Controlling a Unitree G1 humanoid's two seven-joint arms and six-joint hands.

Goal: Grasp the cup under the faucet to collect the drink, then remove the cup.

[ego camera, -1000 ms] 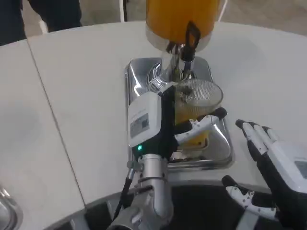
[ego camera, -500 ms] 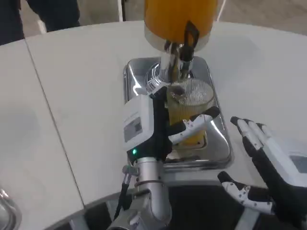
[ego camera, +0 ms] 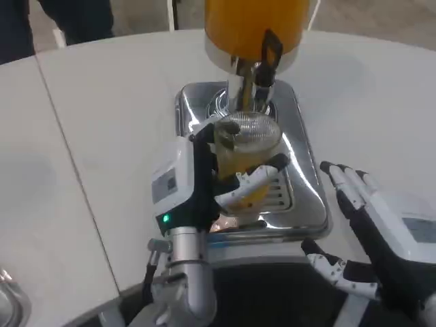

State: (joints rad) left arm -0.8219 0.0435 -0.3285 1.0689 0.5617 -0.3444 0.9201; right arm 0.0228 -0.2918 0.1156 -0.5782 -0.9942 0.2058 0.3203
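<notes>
One head view to go on. My left hand [ego camera: 204, 180] grips the cup [ego camera: 245, 146], fingers wrapped round its side; the cup, part full of orange drink, sits on the steel tray [ego camera: 303, 184] just below the faucet [ego camera: 262, 65]. My right hand [ego camera: 381, 238] hovers beside the tray, fingers apart, holding nothing. I judge the lift-out needs a level cup, a steady grip, and a slow pull toward me, clear of the faucet.

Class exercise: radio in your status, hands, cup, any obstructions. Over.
Left hand grips cup under faucet. Right hand open, beside tray. Cup partly filled. Nothing blocking.
</notes>
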